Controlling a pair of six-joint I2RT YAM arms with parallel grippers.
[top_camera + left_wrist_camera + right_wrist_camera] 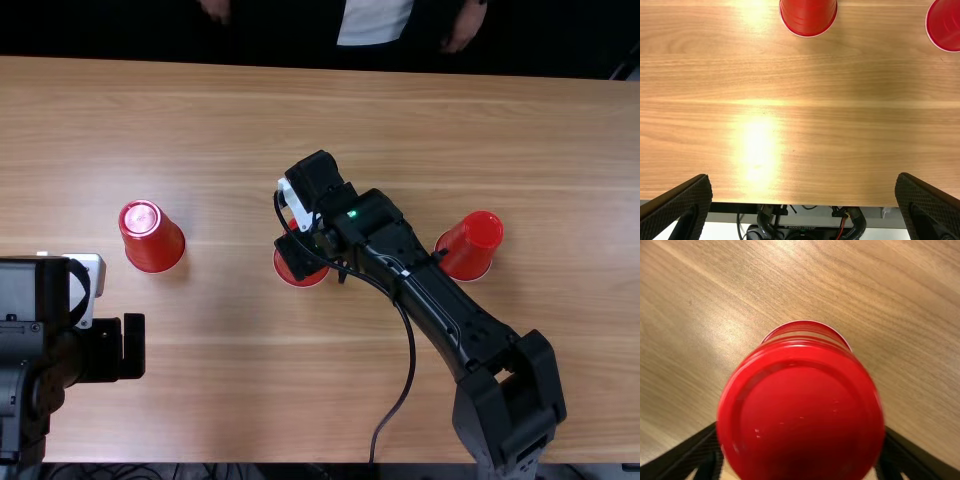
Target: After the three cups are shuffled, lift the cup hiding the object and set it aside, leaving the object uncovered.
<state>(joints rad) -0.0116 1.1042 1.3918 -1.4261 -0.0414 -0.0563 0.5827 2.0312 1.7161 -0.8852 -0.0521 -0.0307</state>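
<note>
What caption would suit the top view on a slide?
Right tool at the middle cup of three inverted red ones; left tool open, off to the side.

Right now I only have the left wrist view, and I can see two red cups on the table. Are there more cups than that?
Observer: Three in all, upside down in a row: a left cup, a middle cup and a right cup.
Operator: Where is the right hand?
Observer: The right hand is at the middle cup, and hides most of it from above.
Operator: And where is my left hand on the table?
Observer: The left hand sits near the table's near left edge, closer to the arm bases than the left cup and apart from every cup.
</note>
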